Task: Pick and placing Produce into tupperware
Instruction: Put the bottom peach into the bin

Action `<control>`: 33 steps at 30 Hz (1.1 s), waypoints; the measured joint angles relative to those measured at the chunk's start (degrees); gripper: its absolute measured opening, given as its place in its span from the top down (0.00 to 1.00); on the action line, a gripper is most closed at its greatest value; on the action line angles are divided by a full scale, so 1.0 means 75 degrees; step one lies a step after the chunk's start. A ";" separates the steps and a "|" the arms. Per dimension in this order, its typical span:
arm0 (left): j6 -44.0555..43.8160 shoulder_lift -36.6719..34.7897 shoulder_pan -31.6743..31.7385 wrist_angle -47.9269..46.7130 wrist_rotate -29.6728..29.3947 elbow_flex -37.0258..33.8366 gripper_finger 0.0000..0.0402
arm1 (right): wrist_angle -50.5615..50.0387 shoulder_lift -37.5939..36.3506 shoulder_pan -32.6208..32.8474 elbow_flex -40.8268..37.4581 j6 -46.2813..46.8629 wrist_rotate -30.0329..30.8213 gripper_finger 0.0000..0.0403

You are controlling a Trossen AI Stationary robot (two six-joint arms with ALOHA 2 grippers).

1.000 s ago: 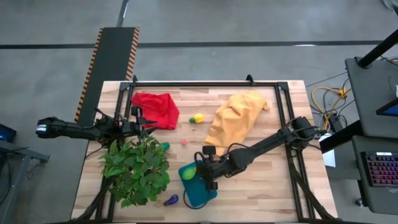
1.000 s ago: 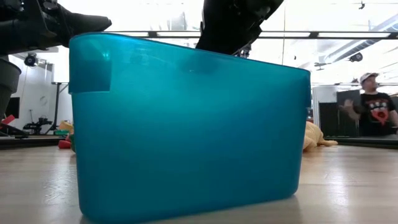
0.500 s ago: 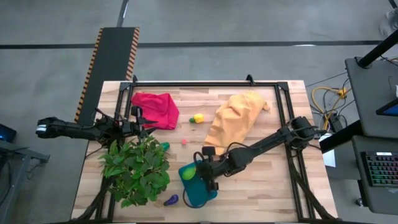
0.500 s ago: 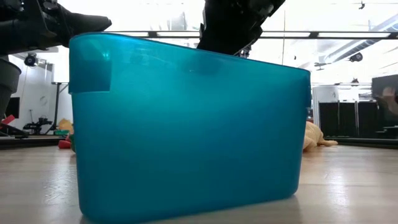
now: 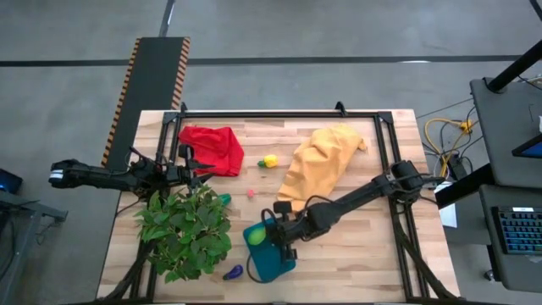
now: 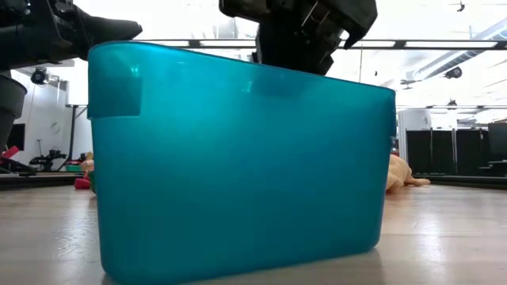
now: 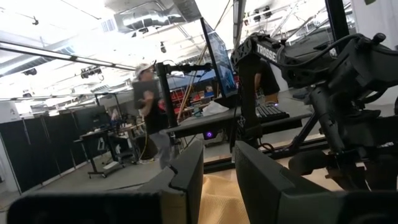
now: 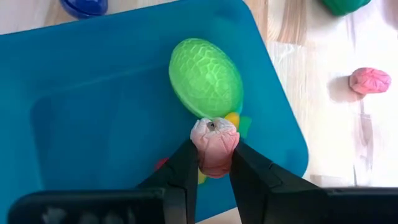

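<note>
The only words that can be read are on the dark metal robot arm (image 7: 273, 53) in the left wrist view. White letters on the bend of this arm spell "TROSSEN". The last letters sit near the arm's edge and are a bit hard to see, so the end of the word may be off. This arm stands just beside the tall dark post (image 7: 247, 118), on the far side of the yellow-orange cloth (image 7: 217, 199). The screens (image 7: 221, 59) near the arm show shapes and colours, but no words or numbers there can be read.
</note>
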 joint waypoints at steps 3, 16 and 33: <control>0.0000 0.0000 0.0001 0.0000 -0.0003 0.0000 0.81 | 0.0019 0.0015 -0.0062 0.0000 -0.0161 0.0006 0.83; 0.0003 -0.0003 0.0002 -0.0002 -0.0003 0.0000 0.81 | 0.0189 0.0015 -0.0272 0.0000 -0.0406 -0.0028 0.83; 0.0000 0.0006 0.0003 -0.0003 -0.0003 0.0000 0.81 | 0.0106 0.0018 -0.0272 -0.0006 -0.0520 -0.0055 0.83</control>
